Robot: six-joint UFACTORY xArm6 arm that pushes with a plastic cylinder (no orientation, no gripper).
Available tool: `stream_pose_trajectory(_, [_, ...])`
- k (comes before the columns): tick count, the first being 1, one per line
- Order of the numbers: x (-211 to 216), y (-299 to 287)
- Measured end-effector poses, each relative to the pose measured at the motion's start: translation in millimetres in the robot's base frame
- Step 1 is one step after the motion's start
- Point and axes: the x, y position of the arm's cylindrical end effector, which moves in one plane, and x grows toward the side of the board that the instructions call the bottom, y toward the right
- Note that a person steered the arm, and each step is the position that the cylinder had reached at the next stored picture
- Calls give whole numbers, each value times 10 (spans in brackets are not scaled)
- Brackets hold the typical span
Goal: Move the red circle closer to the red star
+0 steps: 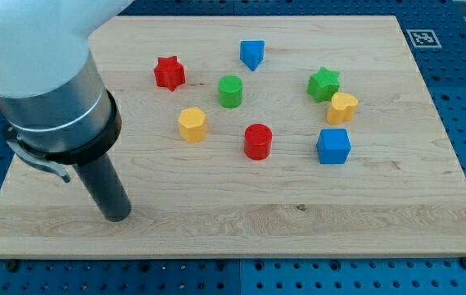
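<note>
My tip, a bare rod with no pincer to open or close, rests at the board's lower left, well apart from every block. The red circle sits mid-board, between the yellow hexagon and blue cube; the red star lies toward the upper left.

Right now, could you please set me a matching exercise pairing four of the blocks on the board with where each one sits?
Blocks:
1. red star
2. red circle
3. blue cube
4. green star

Places:
A. beside the yellow heart, toward the view's top
B. farthest block toward the view's left
C. below the green circle, mid-board
D. lowest block on the view's right

Pairs: 1-B, 2-C, 3-D, 4-A

My tip is at the view's lower left, apart from every block.
</note>
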Motion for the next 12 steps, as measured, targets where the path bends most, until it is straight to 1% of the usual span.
stream_pose_trajectory(1, [0,0])
stream_pose_trajectory(2, [-12,218])
stream_pose_trajectory(3, [-17,1096])
stream_pose_trajectory(4, [-166,1949])
stream_pose_trajectory(5, [-176,1966])
stream_pose_trajectory(6, [-323,2116])
stream_pose_trajectory(7, [-473,2135])
stream_pose_trajectory(8, [-541,2046])
stream_pose_trajectory(10, [-815,1950])
stream_pose_trajectory(12, [-859,1767])
